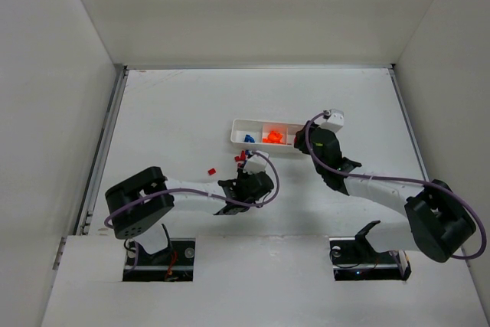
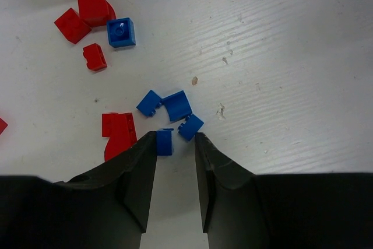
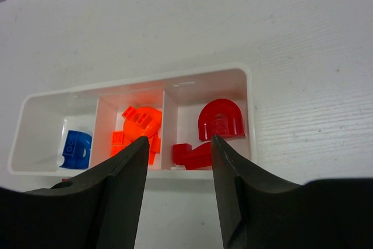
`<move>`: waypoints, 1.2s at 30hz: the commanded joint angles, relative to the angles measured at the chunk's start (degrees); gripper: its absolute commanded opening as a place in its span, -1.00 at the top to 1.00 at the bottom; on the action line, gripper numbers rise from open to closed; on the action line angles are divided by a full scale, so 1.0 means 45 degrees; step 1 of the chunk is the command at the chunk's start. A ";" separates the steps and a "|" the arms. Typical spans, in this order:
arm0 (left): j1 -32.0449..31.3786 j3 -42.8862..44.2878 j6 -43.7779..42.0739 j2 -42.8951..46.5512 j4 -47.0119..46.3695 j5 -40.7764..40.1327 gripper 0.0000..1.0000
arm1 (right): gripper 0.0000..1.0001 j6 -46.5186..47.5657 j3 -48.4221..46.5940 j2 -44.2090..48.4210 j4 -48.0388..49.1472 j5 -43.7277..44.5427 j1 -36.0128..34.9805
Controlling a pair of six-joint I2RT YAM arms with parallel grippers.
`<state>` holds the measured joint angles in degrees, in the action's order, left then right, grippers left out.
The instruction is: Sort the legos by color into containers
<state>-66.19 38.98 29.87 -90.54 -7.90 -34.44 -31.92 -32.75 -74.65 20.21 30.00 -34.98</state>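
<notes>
L gripper [image 2: 175,139] round blue lego [image 2: 164,141], maybe touching

table [image 1: 191,105]: white, scuffed (small specks) | enclosure walls [image 1: 46,74]: plain white

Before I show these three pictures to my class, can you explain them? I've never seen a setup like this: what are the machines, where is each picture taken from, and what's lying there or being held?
These are two robot arms fixed at the near edge of a white table, sorting tiny toy bricks by colour.

The overhead picture looks down from above and behind the arms. The other two come from cameras on each wrist, so the dark shapes at the bottom are that arm's own fingers.

The left gripper is low over loose blue bricks and red bricks on the table. A small blue brick sits between its fingertips; whether it is firmly pinched I cannot tell.

The right gripper is open and holds nothing. It hovers by the white tray, whose three compartments hold a blue piece, orange pieces and red pieces.
</notes>
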 commanded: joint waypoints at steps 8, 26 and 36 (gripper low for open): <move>0.0071 -0.0342 0.0218 0.1077 0.0037 0.0367 0.71 | -0.05 -0.0152 0.0091 -0.0031 0.0685 0.0189 -0.0224; 0.2782 0.0749 -0.0152 0.3345 -0.0351 0.0952 0.84 | 0.16 -0.0484 0.0911 0.0847 0.0432 0.0209 -0.1393; 0.5383 0.2956 -0.0211 0.0339 -0.1662 0.2437 0.81 | 0.22 -0.0835 0.0892 0.0906 -0.0213 0.1204 -0.3757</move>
<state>-43.16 48.80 29.87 -86.48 -12.29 -25.82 -34.33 -28.95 -71.99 19.29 32.64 -49.60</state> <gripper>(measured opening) 0.108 0.385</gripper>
